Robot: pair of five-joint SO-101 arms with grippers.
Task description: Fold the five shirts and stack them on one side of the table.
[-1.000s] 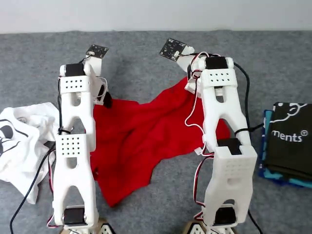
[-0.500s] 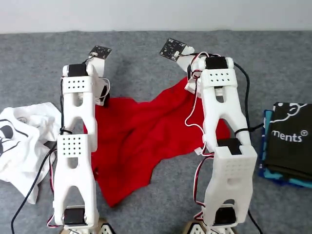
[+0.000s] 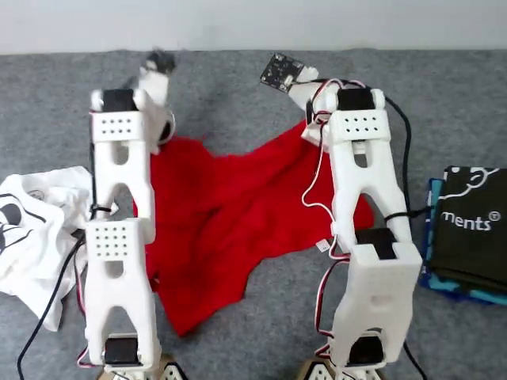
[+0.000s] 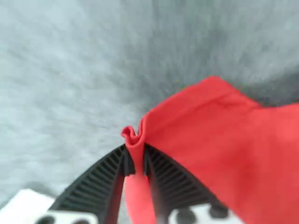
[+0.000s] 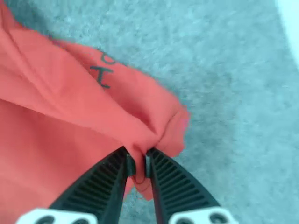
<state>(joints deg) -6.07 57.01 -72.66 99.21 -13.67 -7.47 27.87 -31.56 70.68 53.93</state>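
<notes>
Left gripper (image 4: 135, 151): jaws drawn in to a narrow slit on a bunched corner of the red shirt (image 3: 230, 214). The cloth is pinched between both ribbed pads, with a small fold poking past the tips. Right gripper (image 5: 136, 161): likewise clamped tight, on a gathered fold at the shirt's far edge, close to some dark lettering on the cloth.

Change over the last second: left arm has lifted higher off the table (image 3: 238, 87), bringing its corner of the red shirt along. That corner now stands out as a longer point at the shirt's far left. Right arm has shifted only slightly and keeps its hold at the shirt's far right.

Red shirt lies rumpled between and beneath both arms, far edge drawn up at two points, near edge trailing toward the arm bases. Crumpled white shirt (image 3: 36, 214) sits just beside the red shirt, on its left. Stack of folded shirts (image 3: 471, 229), dark one on top, lies to the red shirt's right, apart from it.
</notes>
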